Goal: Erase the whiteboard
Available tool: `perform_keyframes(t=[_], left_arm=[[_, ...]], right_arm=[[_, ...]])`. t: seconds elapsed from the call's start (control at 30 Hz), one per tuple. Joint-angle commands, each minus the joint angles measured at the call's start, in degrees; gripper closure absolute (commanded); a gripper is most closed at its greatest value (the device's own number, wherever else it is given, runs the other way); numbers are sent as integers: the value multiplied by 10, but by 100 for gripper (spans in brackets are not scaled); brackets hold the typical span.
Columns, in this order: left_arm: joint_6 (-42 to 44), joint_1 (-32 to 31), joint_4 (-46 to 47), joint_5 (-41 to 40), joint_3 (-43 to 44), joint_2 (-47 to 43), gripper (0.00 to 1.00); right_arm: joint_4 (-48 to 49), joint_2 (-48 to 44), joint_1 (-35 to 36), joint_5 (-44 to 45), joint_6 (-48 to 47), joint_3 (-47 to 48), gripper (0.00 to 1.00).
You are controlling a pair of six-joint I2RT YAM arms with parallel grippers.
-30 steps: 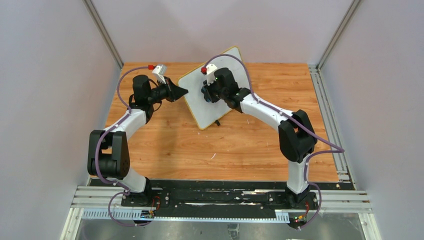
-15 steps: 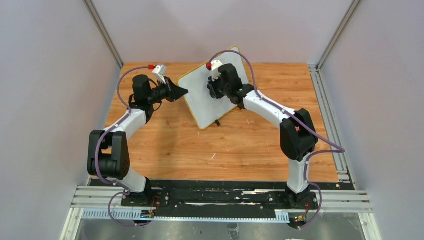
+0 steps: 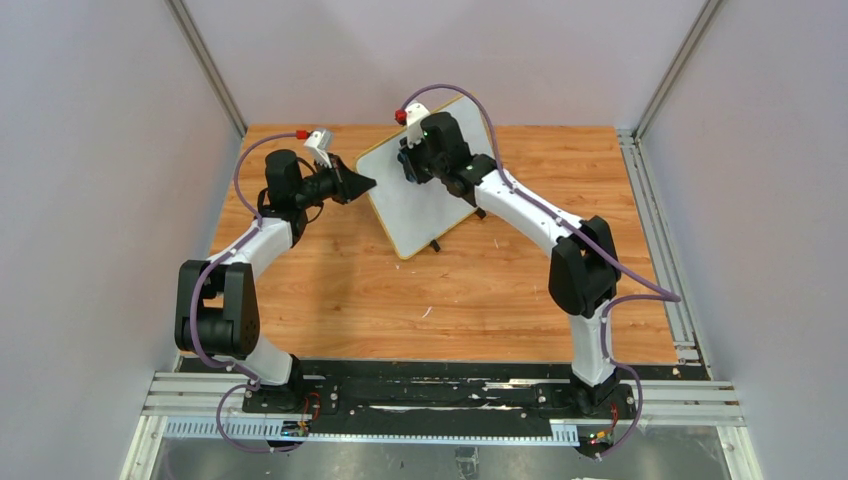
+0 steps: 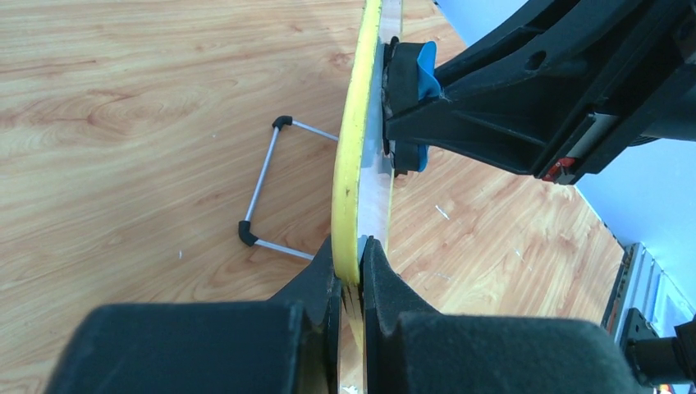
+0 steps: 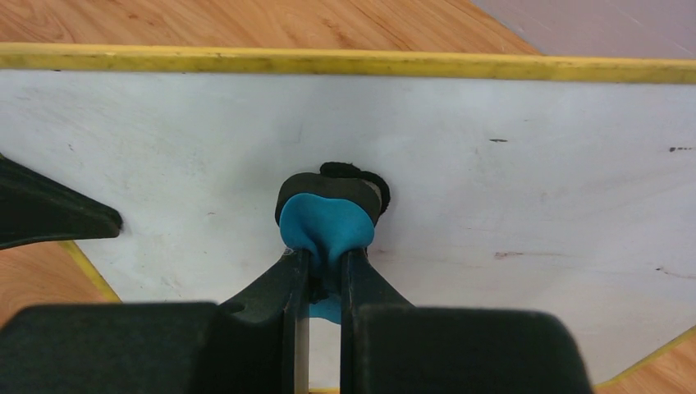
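The whiteboard (image 3: 410, 215) stands tilted on the wooden table, white with a thin yellow rim (image 4: 353, 148). My left gripper (image 3: 368, 184) is shut on its left edge; in the left wrist view my left gripper (image 4: 351, 263) pinches the rim between both pads. My right gripper (image 3: 408, 165) is shut on a blue eraser (image 5: 327, 226), whose black felt presses against the whiteboard (image 5: 533, 164) near its upper left part. The eraser (image 4: 410, 90) touches the board face. Only faint reddish traces (image 5: 509, 255) and dark specks remain on the white surface.
A wire stand with black feet (image 4: 263, 185) props the board from behind; two feet show at the board's near edge. Grey walls enclose the table on three sides. Metal rails (image 3: 660, 230) run along the right edge.
My right gripper has slid the eraser across the board, first a little right, then toward the far upper-left part. The left gripper and the board have stayed put.
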Motion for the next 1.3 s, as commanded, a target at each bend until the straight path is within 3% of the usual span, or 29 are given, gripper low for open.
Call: perform_keyframes(t=[0.0, 0.37, 0.57, 1.27], left_arm=[[129, -6, -53, -27, -13, 13, 100], [130, -7, -53, -26, -12, 15, 100], [133, -7, -53, -28, -15, 9, 100], [133, -7, -53, -27, -14, 9, 100]], right_arm=[[-3, 33, 38, -24, -4, 24, 99], [12, 15, 85, -19, -14, -6, 99], [1, 26, 67, 16, -38, 5, 100], [26, 32, -184, 20, -13, -48, 99]])
